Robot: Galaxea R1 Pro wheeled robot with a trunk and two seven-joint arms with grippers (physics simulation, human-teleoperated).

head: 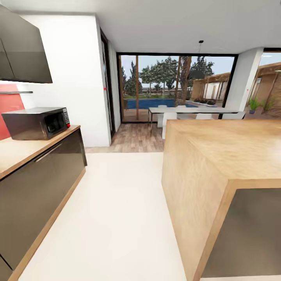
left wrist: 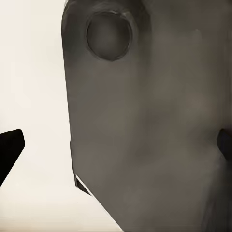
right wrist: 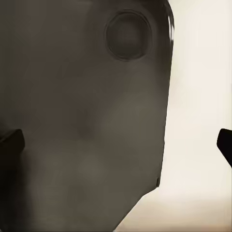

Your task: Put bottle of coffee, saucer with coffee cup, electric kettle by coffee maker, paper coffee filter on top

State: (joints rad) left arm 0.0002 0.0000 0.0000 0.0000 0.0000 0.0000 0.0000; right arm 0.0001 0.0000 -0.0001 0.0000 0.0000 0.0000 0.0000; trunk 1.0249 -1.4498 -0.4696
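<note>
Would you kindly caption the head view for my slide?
Kitchen aisle: microwave on countertop, wooden island, patio beyond.

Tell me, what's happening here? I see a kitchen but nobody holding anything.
Nothing is being handled right now. The robot looks to be on its way through the kitchen, looking down the white floor between a counter with a microwave on the left and a wooden island on the right. Ahead, a dining table stands before big windows. Both wrist cameras show spread dark fingertips with nothing between them, near a grey part of the robot's own body.
</note>
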